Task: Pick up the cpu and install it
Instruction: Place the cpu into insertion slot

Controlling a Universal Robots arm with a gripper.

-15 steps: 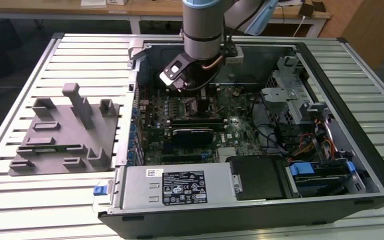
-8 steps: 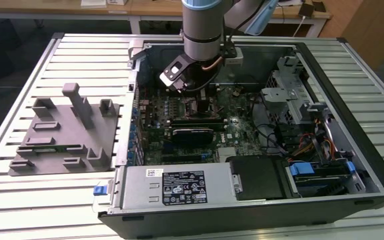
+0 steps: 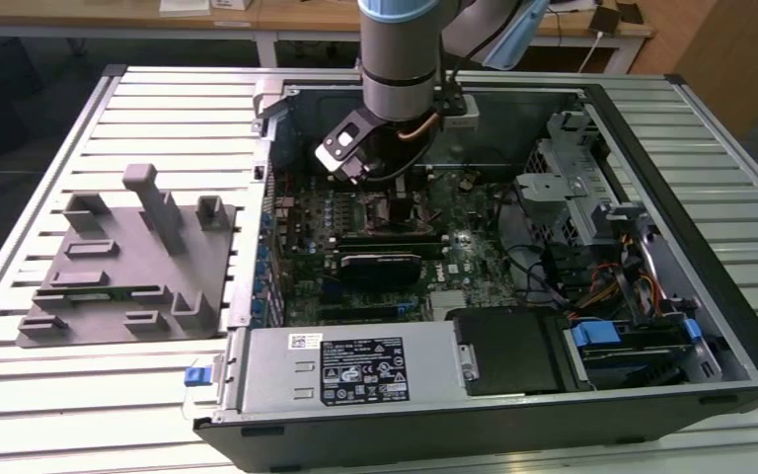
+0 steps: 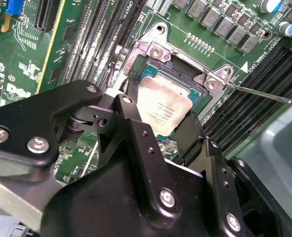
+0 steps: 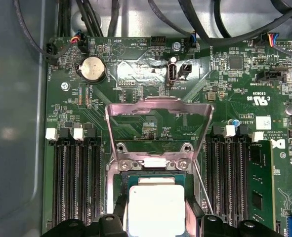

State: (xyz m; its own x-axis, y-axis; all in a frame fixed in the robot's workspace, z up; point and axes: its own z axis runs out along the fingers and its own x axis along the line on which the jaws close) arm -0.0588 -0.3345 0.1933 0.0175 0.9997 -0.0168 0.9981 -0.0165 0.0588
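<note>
My end effector (image 4: 155,113) is pinched shut on the cpu (image 4: 163,103), right over the socket (image 4: 183,74), at 3 o'clock from the grey holder (image 3: 115,267) in the exterior view. If the cpu goes in crooked, I think the socket could get hurt.

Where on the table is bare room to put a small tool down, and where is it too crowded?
In the exterior view, bare table slats lie beyond the holder and in front of it. Inside the case, around the gripper and cpu, it is crowded.
</note>
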